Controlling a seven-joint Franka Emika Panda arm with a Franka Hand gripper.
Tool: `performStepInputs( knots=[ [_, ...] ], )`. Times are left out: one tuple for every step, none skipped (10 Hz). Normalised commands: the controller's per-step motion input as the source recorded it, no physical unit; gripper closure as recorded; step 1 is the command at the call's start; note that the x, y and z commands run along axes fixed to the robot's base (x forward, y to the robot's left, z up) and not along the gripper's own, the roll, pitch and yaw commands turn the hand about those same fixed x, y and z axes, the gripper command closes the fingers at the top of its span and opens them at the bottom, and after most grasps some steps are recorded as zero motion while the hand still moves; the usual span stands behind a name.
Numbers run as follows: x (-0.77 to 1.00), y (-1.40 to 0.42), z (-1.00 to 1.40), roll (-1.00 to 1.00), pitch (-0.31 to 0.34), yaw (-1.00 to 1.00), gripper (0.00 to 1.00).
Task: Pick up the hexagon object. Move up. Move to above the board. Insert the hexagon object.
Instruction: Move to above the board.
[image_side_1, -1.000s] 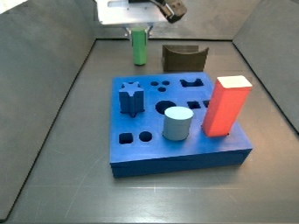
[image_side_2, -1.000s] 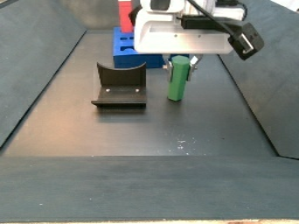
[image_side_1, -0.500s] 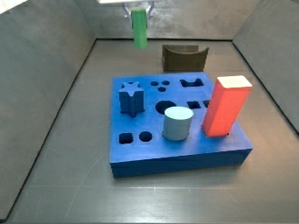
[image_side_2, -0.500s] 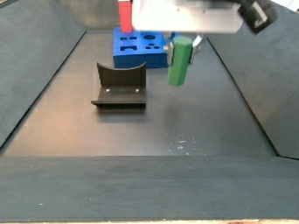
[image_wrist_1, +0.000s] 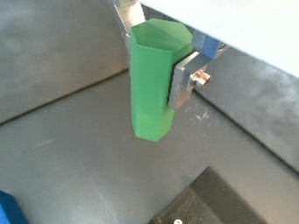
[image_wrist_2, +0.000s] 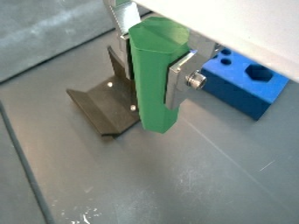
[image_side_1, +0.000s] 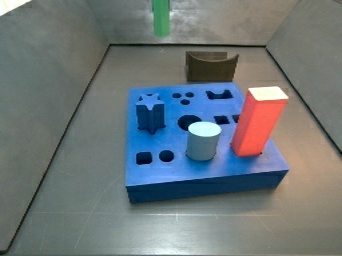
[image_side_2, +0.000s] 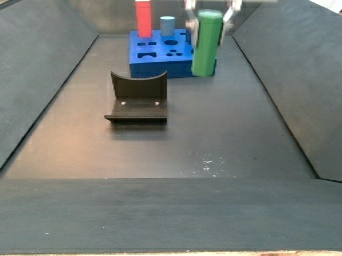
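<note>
Rising fast, the pincer (image_wrist_2: 149, 74) has carried the hexagon object (image_wrist_2: 156, 77) well clear of the tabletop (image_side_2: 160, 150); half a second back the green peg hung lower in both side views, and a second back its foot was close to the floor beside the fixture (image_side_2: 136, 98). Now only the peg's lower part shows at the upper edge in a side view (image_side_1: 162, 18), and the pincer body has gone out of that picture altogether.

Both wrist views show the grip plainly: the silver plates press on opposite flats of the peg near its top, one finger (image_wrist_1: 184, 79) flat against its side, so the pincer is pinching the hexagon object. The peg hangs upright, with most of its length free below the fingers.

That seems to me to settle the pick-up, and the lift looks nearly finished too. The board (image_side_1: 205, 140) sits apart from the peg, not beneath it, with the red block (image_side_1: 259, 121) and the grey cylinder (image_side_1: 202, 140) already standing in it. So the crossing to above the board is what I would expect next, and the peg looks high enough to pass over that tall red block.
</note>
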Motion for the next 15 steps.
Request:
performStepInputs(
  knots=[
    [0.04,-0.04,1.0,0.15,0.079,0.05,1.0],
    [0.04,-0.05,1.0,0.15,0.079,0.05,1.0],
    [0.04,-0.04,0.98,0.15,0.079,0.05,1.0],
    [0.03,-0.04,0.8,0.15,0.079,0.05,1.0],
    [0.02,-0.03,0.57,0.14,0.076,0.05,1.0],
    [0.01,-0.02,0.4,0.14,0.078,0.05,1.0],
    [0.01,-0.02,0.29,0.14,0.078,0.05,1.0],
    [0.03,-1.0,0.26,-0.27,0.308,-0.61,1.0],
    [0.03,-1.0,0.25,-0.27,0.301,-0.57,1.0],
    [0.03,-1.0,0.26,-0.25,0.261,-0.4,1.0],
    [0.04,-1.0,0.26,-0.23,0.182,-0.22,1.0],
    [0.04,-1.0,0.26,-0.14,0.143,-0.12,1.0],
    [0.04,-1.0,0.26,-0.09,0.123,-0.07,1.0],
    [0.05,-1.0,0.26,-0.04,0.098,-0.03,1.0],
    [0.05,-1.0,0.26,-0.01,0.091,0.0,1.0]
  ],
)
